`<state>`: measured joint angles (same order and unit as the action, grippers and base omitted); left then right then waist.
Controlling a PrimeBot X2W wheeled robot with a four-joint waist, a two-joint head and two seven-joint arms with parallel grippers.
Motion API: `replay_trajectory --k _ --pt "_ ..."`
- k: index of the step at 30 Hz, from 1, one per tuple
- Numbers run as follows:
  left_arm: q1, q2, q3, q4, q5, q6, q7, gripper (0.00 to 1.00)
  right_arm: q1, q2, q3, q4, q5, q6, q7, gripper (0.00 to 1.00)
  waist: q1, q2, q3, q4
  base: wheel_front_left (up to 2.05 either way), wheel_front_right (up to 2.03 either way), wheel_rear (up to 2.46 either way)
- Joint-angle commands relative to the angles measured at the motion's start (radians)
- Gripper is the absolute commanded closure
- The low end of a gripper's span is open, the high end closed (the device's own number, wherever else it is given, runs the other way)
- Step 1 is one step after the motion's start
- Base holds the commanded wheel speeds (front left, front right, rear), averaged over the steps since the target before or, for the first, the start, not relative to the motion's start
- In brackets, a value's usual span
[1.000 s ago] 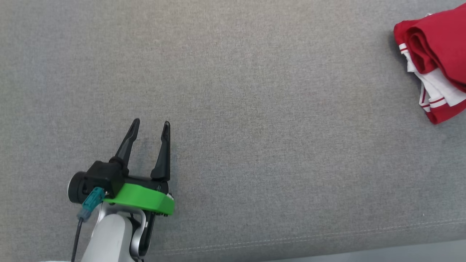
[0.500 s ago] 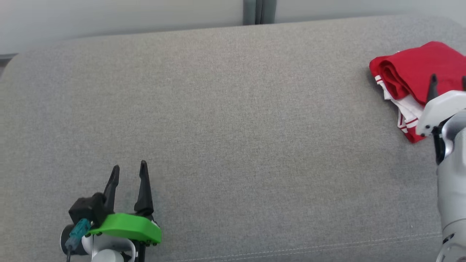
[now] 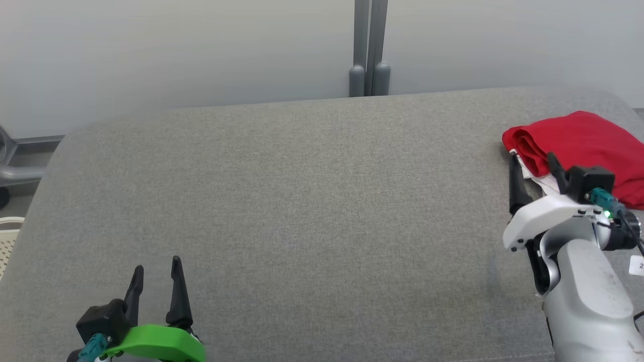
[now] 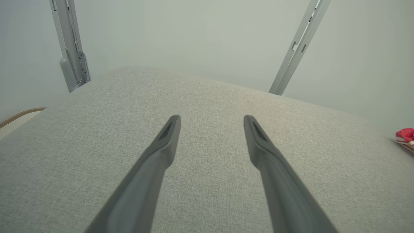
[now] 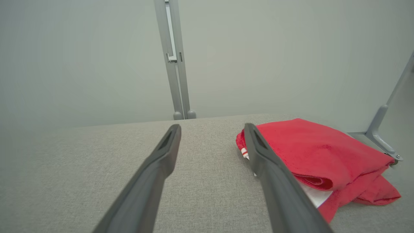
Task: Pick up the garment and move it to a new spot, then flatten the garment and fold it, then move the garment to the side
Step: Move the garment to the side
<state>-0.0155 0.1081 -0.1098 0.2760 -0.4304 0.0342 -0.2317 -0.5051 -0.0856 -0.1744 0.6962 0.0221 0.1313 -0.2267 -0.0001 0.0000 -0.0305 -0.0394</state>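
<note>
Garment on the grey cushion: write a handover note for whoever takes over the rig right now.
Left gripper: open, empty, over bare cushion at the near left.
Right gripper: open, holding nothing, fingers at the left edge of the garment; whether they touch it cannot be told.
Garment: red and white, folded in a bundle at the cushion's far right.
Done: garment folded and set aside.
Left: nothing but to draw the arms back.

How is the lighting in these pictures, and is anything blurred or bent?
Head view: soft, even light, barely any shadow on the grey cushion. Left wrist view: the wide-angle lens tilts the wall posts outward. Right wrist view: red garment sharp, no glare.
</note>
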Motion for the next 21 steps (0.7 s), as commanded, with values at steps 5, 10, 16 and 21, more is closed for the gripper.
replay_trajectory --k 5,10,16,21 --pt "0.030 0.023 0.011 -0.014 0.022 0.001 -0.020 0.00 0.147 0.016 0.076 -0.162 0.087 -0.001 0.025 0.00 0.0001 0.0000 -0.027 0.025 0.00 0.00 0.00" --pt "0.042 0.033 0.010 -0.022 0.041 -0.007 -0.027 0.00 0.256 0.025 0.103 -0.274 0.122 -0.001 0.039 0.00 0.0001 0.0000 -0.029 0.045 0.00 0.00 0.00" --pt "0.060 0.038 0.010 -0.021 0.057 -0.034 -0.035 0.00 0.351 0.033 0.121 -0.351 0.128 -0.001 0.042 0.00 0.0001 0.0000 -0.030 0.065 0.00 0.00 0.00" --pt "0.079 0.027 0.013 -0.018 0.078 -0.044 -0.034 0.00 0.411 0.034 0.158 -0.375 0.151 -0.001 0.034 0.00 0.0001 0.0000 -0.037 0.073 0.00 0.00 0.00"
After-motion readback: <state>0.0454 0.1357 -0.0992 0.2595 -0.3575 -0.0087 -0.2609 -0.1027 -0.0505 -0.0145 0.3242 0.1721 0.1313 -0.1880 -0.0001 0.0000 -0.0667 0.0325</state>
